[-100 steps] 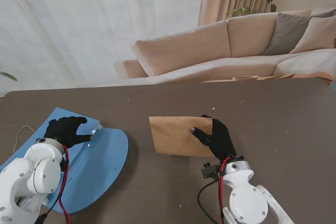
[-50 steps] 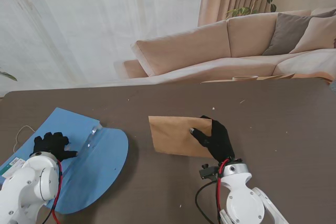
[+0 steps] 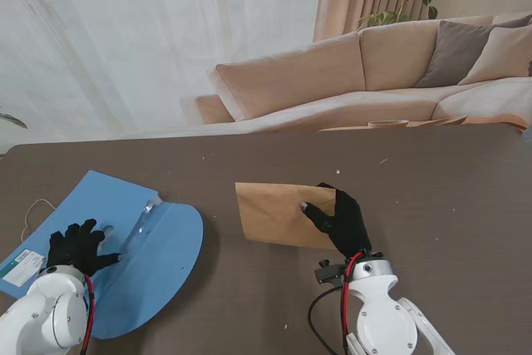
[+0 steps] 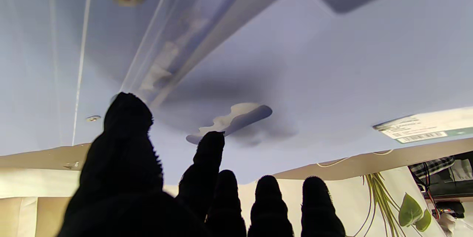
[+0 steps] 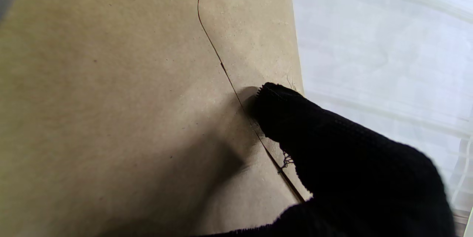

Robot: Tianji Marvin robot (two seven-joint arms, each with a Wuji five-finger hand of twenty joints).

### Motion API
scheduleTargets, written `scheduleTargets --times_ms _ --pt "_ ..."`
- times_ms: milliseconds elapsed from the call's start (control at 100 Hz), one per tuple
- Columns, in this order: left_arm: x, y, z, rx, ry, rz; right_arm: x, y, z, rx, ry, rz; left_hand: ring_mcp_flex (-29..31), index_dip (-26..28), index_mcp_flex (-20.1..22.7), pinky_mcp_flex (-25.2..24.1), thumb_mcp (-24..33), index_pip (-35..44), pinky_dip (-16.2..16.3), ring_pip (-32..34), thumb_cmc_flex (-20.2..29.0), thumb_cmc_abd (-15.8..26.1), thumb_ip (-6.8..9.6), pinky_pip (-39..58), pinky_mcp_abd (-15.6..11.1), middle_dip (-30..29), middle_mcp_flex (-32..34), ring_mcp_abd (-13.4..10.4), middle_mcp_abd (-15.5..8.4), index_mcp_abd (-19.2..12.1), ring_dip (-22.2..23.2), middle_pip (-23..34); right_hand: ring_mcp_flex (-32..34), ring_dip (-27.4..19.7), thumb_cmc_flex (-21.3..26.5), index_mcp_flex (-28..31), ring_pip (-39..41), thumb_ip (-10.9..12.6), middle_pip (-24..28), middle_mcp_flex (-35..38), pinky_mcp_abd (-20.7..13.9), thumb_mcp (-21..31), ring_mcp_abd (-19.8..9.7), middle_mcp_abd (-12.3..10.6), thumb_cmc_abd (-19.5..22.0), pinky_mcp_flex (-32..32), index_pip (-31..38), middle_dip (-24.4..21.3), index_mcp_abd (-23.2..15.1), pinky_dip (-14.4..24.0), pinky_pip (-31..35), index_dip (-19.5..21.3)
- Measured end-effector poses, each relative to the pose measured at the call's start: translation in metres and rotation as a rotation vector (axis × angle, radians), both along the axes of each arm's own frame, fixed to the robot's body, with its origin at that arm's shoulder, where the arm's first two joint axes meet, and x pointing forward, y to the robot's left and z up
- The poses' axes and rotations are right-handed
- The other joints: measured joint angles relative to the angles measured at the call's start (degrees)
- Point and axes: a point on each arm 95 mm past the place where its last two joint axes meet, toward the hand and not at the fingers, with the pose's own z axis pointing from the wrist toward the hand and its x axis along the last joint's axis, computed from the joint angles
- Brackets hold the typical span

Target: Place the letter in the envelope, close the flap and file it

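Now right hand (image 3: 339,220) grips envelope (image 3: 278,214) by flap, holding it above the table; left hand (image 3: 76,246) splayed, empty, over blue folder (image 3: 166,255) left of envelope.

Black knit gloves are worn on the left hand (image 3: 77,245) and right hand (image 3: 341,220); white rounded arm housings are trailed by red and black cables.
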Motion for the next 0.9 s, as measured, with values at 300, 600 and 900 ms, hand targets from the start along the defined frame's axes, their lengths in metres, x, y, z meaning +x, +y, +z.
scheduleTargets --times_ms 300,600,900 --pt "-0.018 -0.004 -0.01 -0.07 -0.031 0.032 -0.005 0.003 0.001 0.0 -0.011 -0.004 0.0 -4.2 -0.7 0.0 1.9 -4.8 -1.7 0.0 0.0 -1.2 0.0 -0.1 0.0 -2.6 0.0 0.0 -0.6 0.7 -1.4 -0.1 0.0 0.0 0.0 0.0 0.0 0.0 0.0 0.0 0.0 0.0 0.0 0.0 0.0 0.0 0.0 0.0 0.0 0.0 0.0 0.0" --pt "-0.021 -0.005 -0.017 -0.049 -0.021 0.056 -0.009 0.006 0.002 0.003 -0.014 -0.003 0.0 2.4 -8.0 0.1 11.9 -0.1 -4.4 -0.6 -4.4 -4.5 0.0 -0.3 -0.1 -10.0 0.0 -0.3 -2.1 0.4 -4.4 -2.2 0.0 0.0 0.0 0.0 0.0 0.0 0.0 0.0 0.0 0.1 0.0 0.0 0.0 0.0 0.0 0.2 0.0 0.0 0.0 0.0" --pt "-0.024 -0.006 -0.019 -0.014 -0.018 0.094 -0.008 0.007 0.002 0.006 -0.011 0.002 0.0 -0.2 -4.8 0.3 13.1 -1.5 -7.0 -1.3 -5.8 -5.1 0.0 -1.4 -0.1 -13.5 0.0 -0.7 -2.1 2.1 -7.9 -2.9 0.0 0.0 0.0 0.0 0.0 0.0 0.0 0.0 0.0 0.4 0.0 0.0 0.0 -0.2 0.0 0.3 0.0 0.0 0.0 0.0"
